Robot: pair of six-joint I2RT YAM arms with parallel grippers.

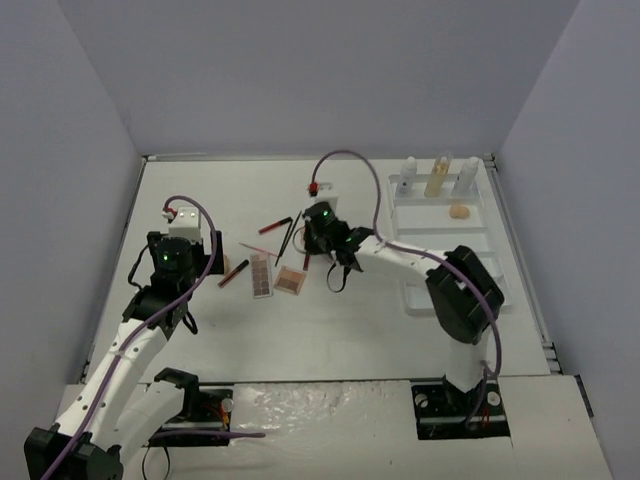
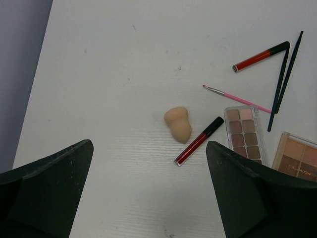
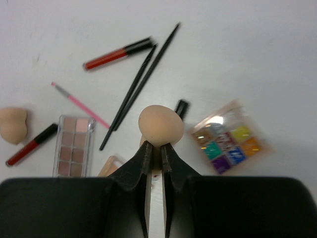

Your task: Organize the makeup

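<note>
Clamping beige egg-shaped foam sponge (image 3: 159, 124) by its base in right gripper (image 3: 156, 148), over scattered thin black brushes (image 3: 138, 84), likely for carrying to white compartmented plastic tray (image 1: 440, 245); holding left gripper (image 2: 148, 145) spread wide, empty, near second sponge (image 2: 177, 124)

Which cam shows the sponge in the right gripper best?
Right wrist: the held sponge sits centre frame, its lower end pinched by the right gripper. Top external: the gripper body hides it. Left wrist: not in frame; only another sponge lying on the table.
</note>
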